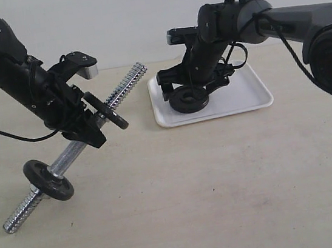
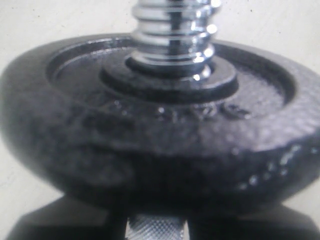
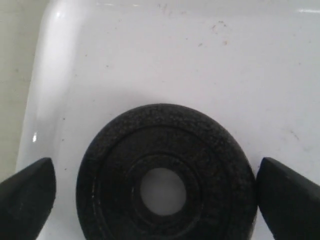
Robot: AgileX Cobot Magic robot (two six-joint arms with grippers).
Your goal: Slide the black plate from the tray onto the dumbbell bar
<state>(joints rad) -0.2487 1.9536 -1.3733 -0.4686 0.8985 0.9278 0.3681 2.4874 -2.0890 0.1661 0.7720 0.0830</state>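
Black plate (image 1: pixel 188 99) flat in the tray (image 1: pixel 249 93), right gripper (image 1: pixel 193 90) spread wide over it.
From the outside camera the tray sits around 2 o'clock on the table (image 1: pixel 225 202), plate toward its 9 o'clock end. The gripper's fingers (image 3: pixel 27 200) flank the plate, one well clear, the other just beside the rim, nothing grabbed. Left gripper (image 1: pixel 87 133) is clamped on the dumbbell bar (image 1: pixel 125 85), which slants from 7 o'clock up to 1 o'clock, with a lower disc (image 1: pixel 49 180) near the bottom end and an upper disc (image 1: pixel 107 111) right beside the jaws.
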